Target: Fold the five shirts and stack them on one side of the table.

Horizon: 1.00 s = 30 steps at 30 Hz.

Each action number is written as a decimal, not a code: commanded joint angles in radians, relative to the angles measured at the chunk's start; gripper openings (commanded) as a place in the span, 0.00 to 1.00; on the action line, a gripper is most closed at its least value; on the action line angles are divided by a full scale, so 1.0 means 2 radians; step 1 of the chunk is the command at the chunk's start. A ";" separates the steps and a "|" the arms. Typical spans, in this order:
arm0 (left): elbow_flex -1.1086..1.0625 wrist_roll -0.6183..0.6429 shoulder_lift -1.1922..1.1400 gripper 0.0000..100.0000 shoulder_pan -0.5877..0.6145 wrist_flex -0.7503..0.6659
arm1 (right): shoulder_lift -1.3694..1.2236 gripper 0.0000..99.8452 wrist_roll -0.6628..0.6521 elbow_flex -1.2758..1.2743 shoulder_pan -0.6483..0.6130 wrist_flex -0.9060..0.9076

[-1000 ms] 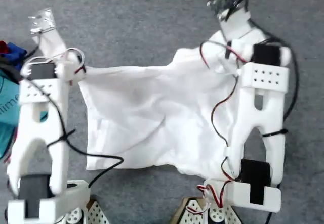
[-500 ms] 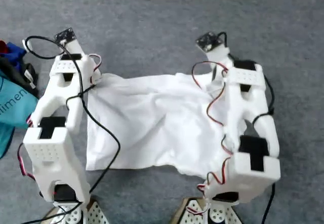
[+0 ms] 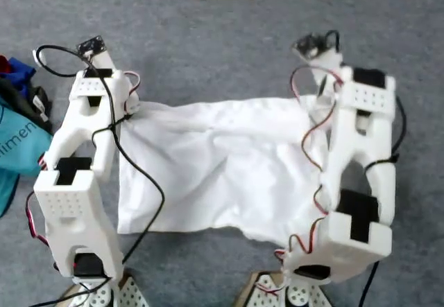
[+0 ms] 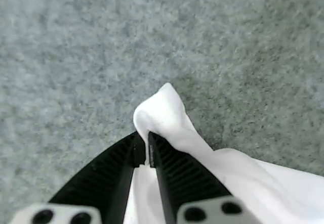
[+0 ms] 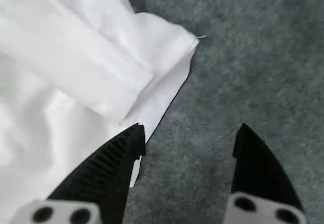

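1. High view: one white shirt [image 3: 215, 168] lies spread and rumpled across the middle of the grey tabletop [image 3: 208, 37], its long sides running left to right
2. High view: the left arm [image 3: 76, 161] stands along the shirt's left edge, its tip at the far left corner of the cloth, which is drawn up into a small peak there
3. High view: the right arm [image 3: 357, 161] stands over the shirt's right edge, its tip at the far right corner
4. High view: a heap of coloured clothing [image 3: 17, 134] in teal, blue, red and black sits at the left edge of the tabletop, apart from the white shirt
5. Left wrist view: the left tool [image 4: 147, 146] is clenched on a fold of the white shirt; the jaws stand almost together with only the cloth between them, and a rounded loop of fabric pokes out beyond the tips
6. Right wrist view: the right tool [image 5: 192, 133] is released, jaws spread wide and grasping nothing
7. Right wrist view: one finger sits at the hemmed edge of the shirt corner, contact not determinable; the other finger is over bare tabletop, just beside the cloth
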<state>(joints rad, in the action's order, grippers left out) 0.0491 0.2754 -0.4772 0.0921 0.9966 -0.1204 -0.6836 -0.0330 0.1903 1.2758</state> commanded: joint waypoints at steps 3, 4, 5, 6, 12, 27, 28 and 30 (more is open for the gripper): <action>0.021 -0.003 0.001 0.02 -0.011 -0.002 | 0.015 0.28 0.041 0.109 -0.029 0.024; 0.021 -0.003 0.001 0.02 -0.011 -0.002 | -0.002 0.28 0.048 0.122 -0.034 0.020; 0.021 -0.003 0.001 0.02 -0.011 -0.002 | -0.023 0.28 0.058 0.135 -0.040 0.018; 0.021 -0.003 0.001 0.02 -0.011 -0.002 | -0.049 0.28 0.071 0.152 -0.044 0.018; 0.021 -0.003 0.001 0.02 -0.010 -0.002 | -0.208 0.26 0.192 0.290 -0.064 0.079; 0.021 -0.004 0.001 0.02 -0.010 -0.003 | -0.348 0.16 0.229 0.494 -0.070 0.253; 0.021 -0.004 0.000 0.02 -0.010 -0.004 | -0.349 0.16 0.219 0.494 -0.069 0.253; 0.018 -0.005 0.000 0.02 -0.011 -0.015 | -0.350 0.16 0.203 0.491 -0.067 0.253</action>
<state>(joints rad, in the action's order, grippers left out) 0.0491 0.2754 -0.4787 0.0921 0.9950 -0.8247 -0.2447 0.9260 0.0568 1.7637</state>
